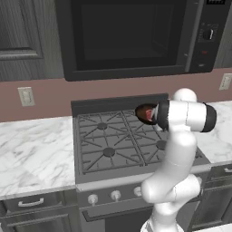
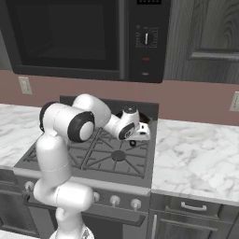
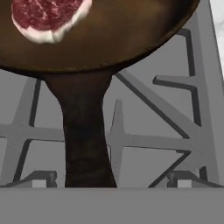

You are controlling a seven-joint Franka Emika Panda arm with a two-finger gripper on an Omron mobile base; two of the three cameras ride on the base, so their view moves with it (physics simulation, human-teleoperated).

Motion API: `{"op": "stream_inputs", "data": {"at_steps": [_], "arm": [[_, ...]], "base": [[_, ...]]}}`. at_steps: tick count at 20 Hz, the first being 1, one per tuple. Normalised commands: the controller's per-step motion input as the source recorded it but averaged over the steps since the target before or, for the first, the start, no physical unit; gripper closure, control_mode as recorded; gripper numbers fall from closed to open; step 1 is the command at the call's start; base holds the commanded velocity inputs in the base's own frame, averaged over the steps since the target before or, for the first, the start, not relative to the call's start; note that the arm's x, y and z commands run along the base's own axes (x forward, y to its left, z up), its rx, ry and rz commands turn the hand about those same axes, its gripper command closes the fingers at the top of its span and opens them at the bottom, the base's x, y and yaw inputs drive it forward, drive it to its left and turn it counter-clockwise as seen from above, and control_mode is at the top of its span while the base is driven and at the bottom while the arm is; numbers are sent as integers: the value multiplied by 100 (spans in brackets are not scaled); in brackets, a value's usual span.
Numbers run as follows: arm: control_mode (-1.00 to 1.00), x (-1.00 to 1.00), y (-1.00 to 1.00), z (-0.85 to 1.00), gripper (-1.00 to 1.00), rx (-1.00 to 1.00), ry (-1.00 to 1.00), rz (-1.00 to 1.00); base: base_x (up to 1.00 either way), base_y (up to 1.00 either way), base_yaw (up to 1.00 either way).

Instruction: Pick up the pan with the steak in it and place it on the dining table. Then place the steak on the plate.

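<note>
The pan, with the steak at its 7 o'clock, sits on the rear right burner of the stove, its handle running toward 6 o'clock in the hand view. First step, grasp pending: the gripper hovers over the handle, and whether its fingers are spread cannot be told; it probably needs to descend and clamp. Marble worktop flanks the stove, a microwave above.

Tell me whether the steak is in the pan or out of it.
In. In the hand view the steak lies flat on the pan's dark floor, inside the rim, and the pan sits on the stove grate.
</note>
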Motion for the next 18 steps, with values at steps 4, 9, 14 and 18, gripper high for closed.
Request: {"op": "stream_inputs", "data": {"at_steps": [4, 9, 14, 18], "arm": [[-100, 13, -13, -19, -100, 1, 0, 1], [-100, 0, 0, -2, 100, 0, 0, 0], [-100, 0, 0, 10, 100, 2, -2, -1], [-100, -3, 6, 31, 100, 1, -1, -1]], "base": [[0, 0, 0], [0, 0, 0], [0, 0, 0], [0, 0, 0]]}}
